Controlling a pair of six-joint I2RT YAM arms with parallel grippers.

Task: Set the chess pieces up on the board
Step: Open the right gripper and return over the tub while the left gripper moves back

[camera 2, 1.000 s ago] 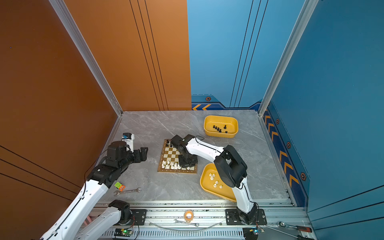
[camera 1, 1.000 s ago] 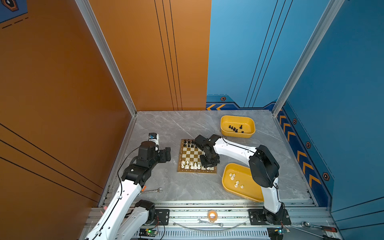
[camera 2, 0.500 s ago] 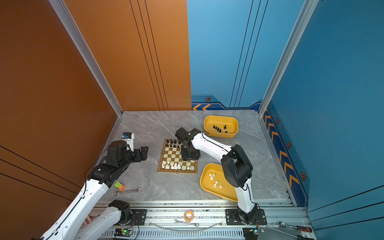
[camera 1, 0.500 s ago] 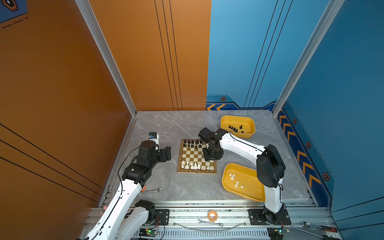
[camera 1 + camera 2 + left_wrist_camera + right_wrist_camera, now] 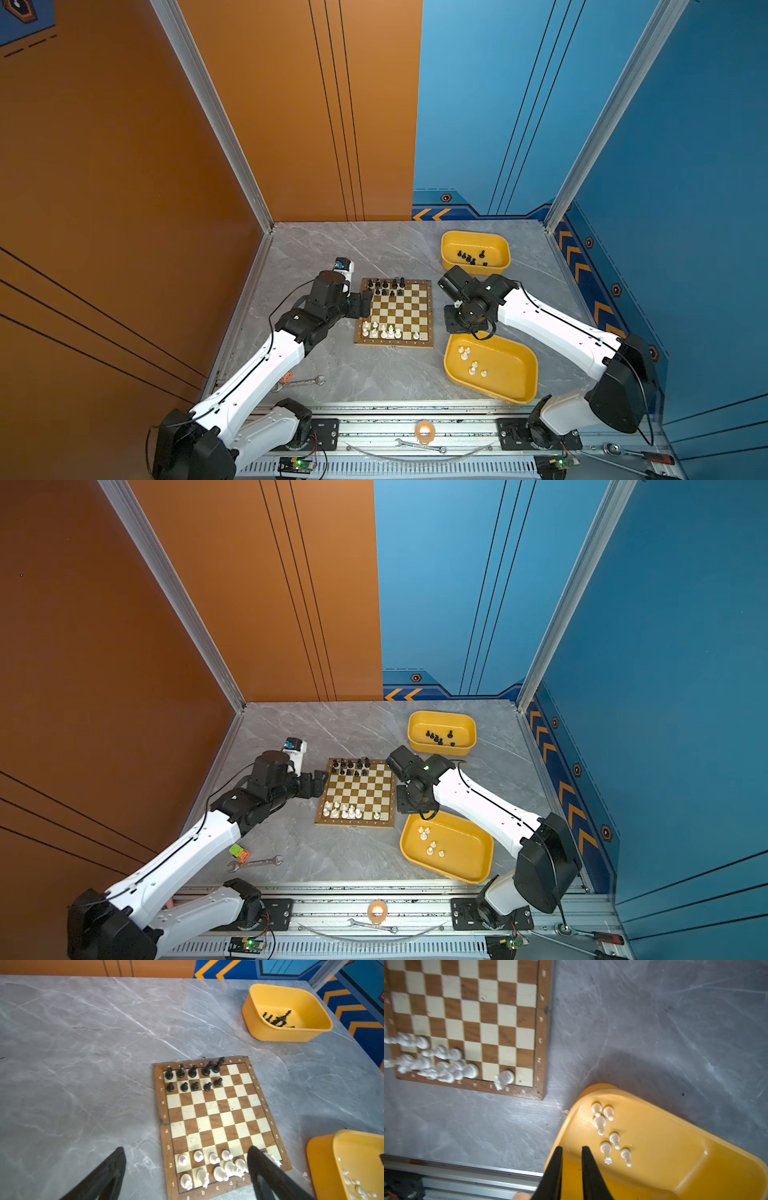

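Cream-white chess pieces (image 5: 600, 1124) stand upright in the yellow tray (image 5: 675, 1157) beside the board (image 5: 544, 1043), just beyond the right end effector (image 5: 572, 1148), jaws narrowly parted, empty; the left end effector (image 5: 187, 1149), spread wide, waits across the board.

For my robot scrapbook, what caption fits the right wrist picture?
Empty jaws hover at a yellow plastic tray holding six cream-white chess pieces, beside the brown-bordered checkered wooden board.
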